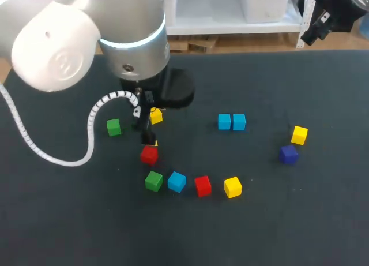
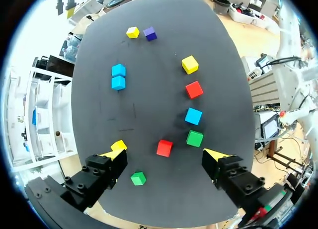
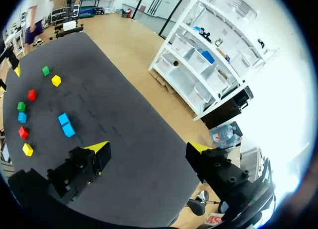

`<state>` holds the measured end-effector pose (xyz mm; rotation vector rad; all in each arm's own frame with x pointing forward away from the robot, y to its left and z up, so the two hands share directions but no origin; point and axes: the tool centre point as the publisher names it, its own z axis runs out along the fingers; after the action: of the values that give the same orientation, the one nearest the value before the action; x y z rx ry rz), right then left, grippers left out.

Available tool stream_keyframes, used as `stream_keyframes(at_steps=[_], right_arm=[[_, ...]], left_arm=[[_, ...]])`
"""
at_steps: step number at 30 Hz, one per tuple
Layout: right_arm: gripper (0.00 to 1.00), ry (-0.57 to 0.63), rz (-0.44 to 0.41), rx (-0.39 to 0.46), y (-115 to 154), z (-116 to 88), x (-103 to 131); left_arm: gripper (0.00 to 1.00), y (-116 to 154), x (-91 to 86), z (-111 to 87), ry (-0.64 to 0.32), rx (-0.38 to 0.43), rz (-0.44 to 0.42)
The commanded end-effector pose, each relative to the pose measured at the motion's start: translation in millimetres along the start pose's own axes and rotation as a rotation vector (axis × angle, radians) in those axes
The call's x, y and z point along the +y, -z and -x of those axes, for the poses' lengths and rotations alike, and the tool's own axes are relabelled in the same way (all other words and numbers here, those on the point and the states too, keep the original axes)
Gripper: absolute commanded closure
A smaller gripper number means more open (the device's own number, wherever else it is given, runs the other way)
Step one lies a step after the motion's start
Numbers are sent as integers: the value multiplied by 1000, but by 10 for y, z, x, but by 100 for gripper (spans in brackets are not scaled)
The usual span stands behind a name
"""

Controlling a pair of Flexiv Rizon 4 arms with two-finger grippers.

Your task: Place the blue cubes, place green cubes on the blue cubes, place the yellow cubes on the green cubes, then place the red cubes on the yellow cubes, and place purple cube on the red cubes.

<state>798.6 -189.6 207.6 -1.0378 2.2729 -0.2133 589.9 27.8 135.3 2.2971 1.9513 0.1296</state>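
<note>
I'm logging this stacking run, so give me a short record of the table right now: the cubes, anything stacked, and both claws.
base pair: two small blue cubes, side by side, touching
front row: green cube, third blue cube, red cube, yellow cube
right side: purple cube beside second yellow cube
stacked: nothing yet
left claw: open, above second red cube; another green cube and third yellow cube nearby
right claw: open, empty, away from the cubes

On the counter [image 1: 69, 220], left gripper [image 1: 149, 140] right over a red cube [image 1: 149, 155]; close on its near side, a green cube [image 1: 153, 180]; farther right, two touching blue cubes [image 1: 225, 122].
</note>
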Motion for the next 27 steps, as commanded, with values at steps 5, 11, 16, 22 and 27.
stream_keyframes(at_steps=[5,11,16,22,27], right_arm=[[0,-2,-8,-3,2,-13,18],[0,-2,-8,-3,2,-13,18],[0,-2,-8,-3,2,-13,18],[0,-2,-8,-3,2,-13,18],[0,-2,-8,-3,2,-13,18]], left_arm=[[0,0,51,16,-1,6,-21],[0,0,51,16,-1,6,-21],[0,26,60,4,-10,20,20],[0,-179,60,136,-45,46,-35],[0,-302,-15,283,-87,56,-68]])
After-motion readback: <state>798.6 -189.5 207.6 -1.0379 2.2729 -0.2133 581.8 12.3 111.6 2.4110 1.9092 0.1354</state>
